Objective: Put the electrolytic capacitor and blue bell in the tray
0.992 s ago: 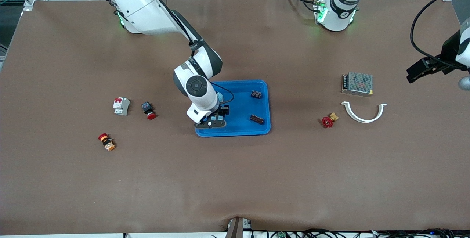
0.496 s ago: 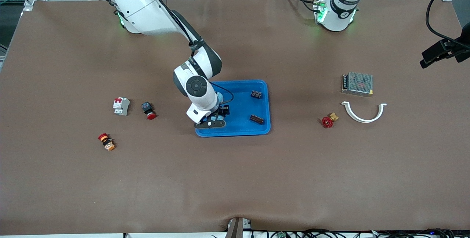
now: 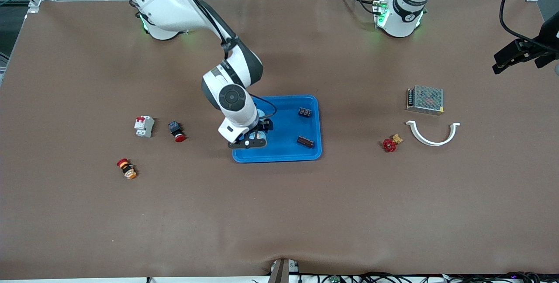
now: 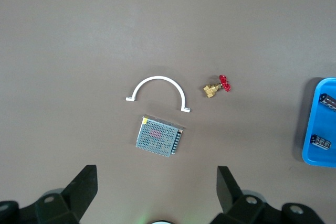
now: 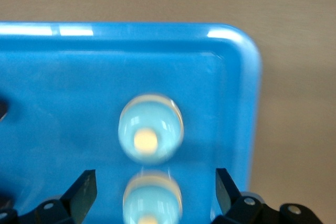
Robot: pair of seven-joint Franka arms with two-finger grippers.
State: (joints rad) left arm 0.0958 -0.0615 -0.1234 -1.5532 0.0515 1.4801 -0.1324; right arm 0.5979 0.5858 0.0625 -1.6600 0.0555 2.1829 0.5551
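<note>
Right gripper (image 3: 252, 139) sits low over the tray (image 3: 288, 154), at the corner toward the right arm's end. Its fingers (image 5: 84, 190) stand apart and hold nothing. Between them, on the tray floor, lies a blue bell (image 5: 151, 135), a pale blue dome with a yellowish centre; a second, similar bell is just beside it.

Also in the tray: the electrolytic capacitor (image 3: 305, 142), a dark cylinder lying on its side, and a small black terminal block (image 3: 305, 112) farther from the front camera.

Left gripper (image 4: 157, 192) waits high over the table at the left arm's end, jaws wide apart, empty. Below it: a metal power supply (image 4: 157, 136), a white curved clamp (image 4: 157, 88), a red-handled brass valve (image 4: 217, 86).

Toward the right arm's end: a white circuit breaker (image 3: 144, 126), a red push button (image 3: 176, 131), and a red and orange button (image 3: 126, 168).
</note>
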